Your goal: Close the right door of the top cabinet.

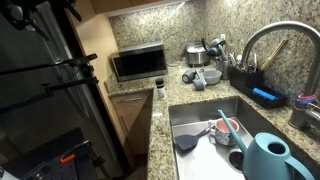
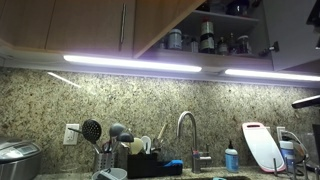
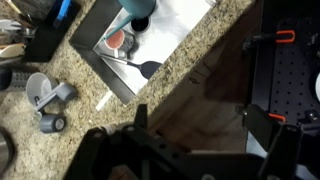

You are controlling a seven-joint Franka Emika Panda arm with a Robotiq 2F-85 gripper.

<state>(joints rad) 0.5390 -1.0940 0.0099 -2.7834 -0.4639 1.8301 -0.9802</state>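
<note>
The top cabinet shows in an exterior view. Its right door (image 2: 165, 22) stands swung open at the right, with its pale grey inner face in view. Behind it the shelves (image 2: 205, 40) hold several jars and bottles. The left door (image 2: 90, 25) with a metal handle is shut. My gripper (image 3: 197, 125) shows in the wrist view, as two dark fingers spread apart with nothing between them. It is high up and looks down on the granite counter (image 3: 90, 95) and a brown wooden surface. The cabinet door does not show in the wrist view.
A sink (image 1: 205, 120) holds dishes and a blue watering can (image 1: 268, 155). A faucet (image 1: 262, 40), a microwave (image 1: 138, 63) and a utensil rack (image 2: 150, 160) stand on the counter. The black robot stand (image 3: 290, 80) is beside the counter. Under-cabinet lights (image 2: 130, 63) glow.
</note>
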